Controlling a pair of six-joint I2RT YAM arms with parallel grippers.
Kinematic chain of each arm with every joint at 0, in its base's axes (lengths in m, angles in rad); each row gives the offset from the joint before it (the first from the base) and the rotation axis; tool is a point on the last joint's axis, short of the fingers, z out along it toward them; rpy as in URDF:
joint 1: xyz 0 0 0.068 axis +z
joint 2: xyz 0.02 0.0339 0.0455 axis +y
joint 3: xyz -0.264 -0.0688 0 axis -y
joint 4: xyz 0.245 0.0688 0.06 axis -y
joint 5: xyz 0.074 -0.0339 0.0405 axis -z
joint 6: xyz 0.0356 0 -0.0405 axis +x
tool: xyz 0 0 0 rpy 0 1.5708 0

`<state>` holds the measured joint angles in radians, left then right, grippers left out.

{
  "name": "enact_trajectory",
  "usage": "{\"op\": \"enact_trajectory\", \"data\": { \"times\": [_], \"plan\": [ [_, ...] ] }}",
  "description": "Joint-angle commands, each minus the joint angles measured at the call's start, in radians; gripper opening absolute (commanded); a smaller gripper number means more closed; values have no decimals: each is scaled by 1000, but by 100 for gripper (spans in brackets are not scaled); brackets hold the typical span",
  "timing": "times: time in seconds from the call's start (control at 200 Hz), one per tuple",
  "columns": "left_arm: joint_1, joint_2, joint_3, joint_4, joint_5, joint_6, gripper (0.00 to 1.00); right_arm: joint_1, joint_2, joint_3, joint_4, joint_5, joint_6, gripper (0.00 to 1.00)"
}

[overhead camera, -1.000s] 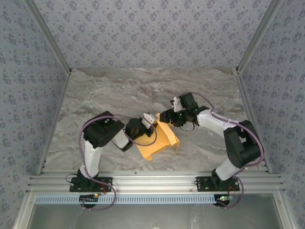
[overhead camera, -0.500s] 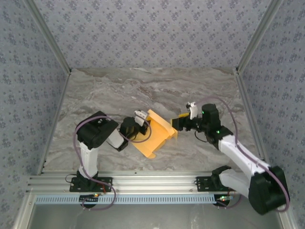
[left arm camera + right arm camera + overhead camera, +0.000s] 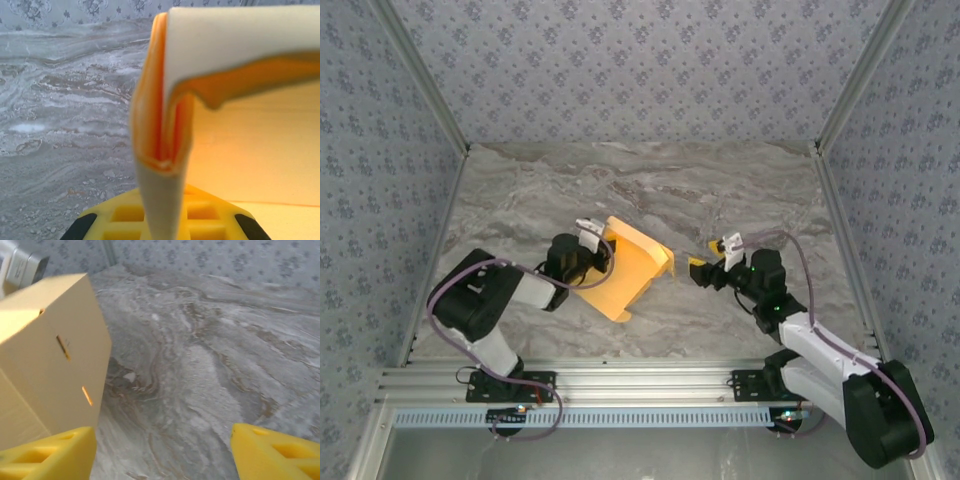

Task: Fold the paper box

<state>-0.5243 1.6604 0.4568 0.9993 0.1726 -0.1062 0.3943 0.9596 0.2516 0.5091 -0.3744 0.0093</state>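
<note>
marbled worktop (image 3: 740, 190), patterned walls (image 3: 640, 70); one paper box (image 3: 628, 272) (centre frame) clamped in left end effector (image 3: 598, 248); right end effector (image 3: 705, 270) spread apart.

Top camera: high, behind the arm bases, angled down and forward over the whole table (image 3: 720, 190) to the back wall (image 3: 640, 70). Left wrist: hard up against the box (image 3: 160, 125), edge blurred, table and wall beyond. Right wrist: low and near, looking across the table at the same box from its other side.
</note>
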Motion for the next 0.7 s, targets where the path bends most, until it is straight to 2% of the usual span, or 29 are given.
{"op": "enact_trajectory", "data": {
  "times": [0.0, 0.15, 0.31, 0.57, 0.695],
  "plan": [
    [46, -27, 7, -87, 110, 7, 0, 71, 34, 33, 51, -73, -104, 69],
    [66, -20, 30, -116, 133, -11, 0, 148, 106, 77, 51, -101, -141, 61],
    [64, -4, 46, -106, 180, -30, 0, 230, 197, 127, 73, -23, -167, 56],
    [64, 11, 45, -88, 197, -49, 0, 244, 276, 191, 109, -55, -129, 48],
    [62, 16, 45, -78, 185, -70, 0, 282, 286, 202, 126, 15, -109, 47]
  ]
}}
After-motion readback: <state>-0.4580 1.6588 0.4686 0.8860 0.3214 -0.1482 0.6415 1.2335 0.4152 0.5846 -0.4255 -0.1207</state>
